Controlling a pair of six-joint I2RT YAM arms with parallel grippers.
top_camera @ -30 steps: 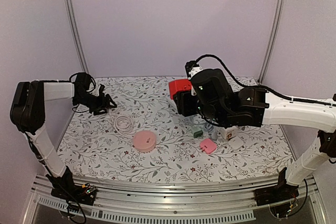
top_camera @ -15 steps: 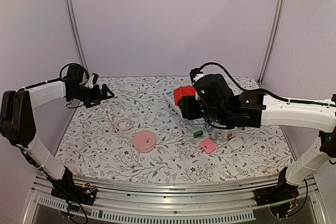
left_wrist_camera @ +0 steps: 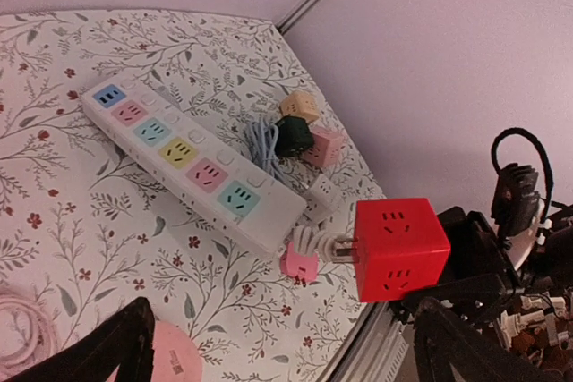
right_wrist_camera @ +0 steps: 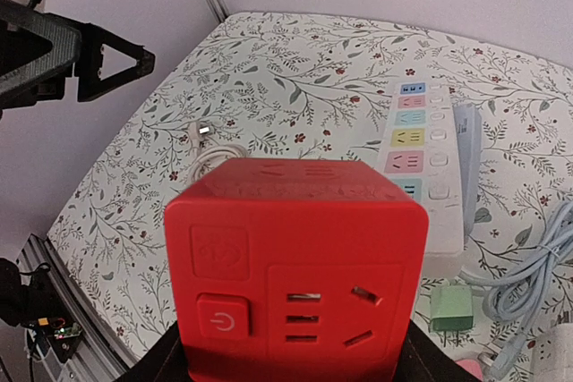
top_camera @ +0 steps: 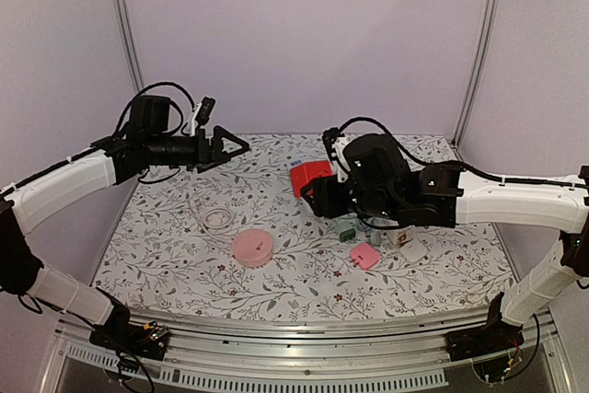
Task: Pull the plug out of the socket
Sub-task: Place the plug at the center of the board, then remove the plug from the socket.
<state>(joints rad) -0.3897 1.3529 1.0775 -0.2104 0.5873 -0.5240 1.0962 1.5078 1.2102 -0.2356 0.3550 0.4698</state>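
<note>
left tool (top_camera: pixel 234 144) spread, airborne | right tool (top_camera: pixel 320 193) clamps red cube socket (right_wrist_camera: pixel 295 257) above table (top_camera: pixel 166 260)

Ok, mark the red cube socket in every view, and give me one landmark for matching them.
Top external: the red cube socket is just right of centre, raised off the table.
Left wrist: lower right.
Right wrist: fills the lower centre.
Shared landmark: the coiled cable, left of the cube from above, at the bottom-left corner in the left wrist view, and above-left of the cube in the right wrist view.
</note>
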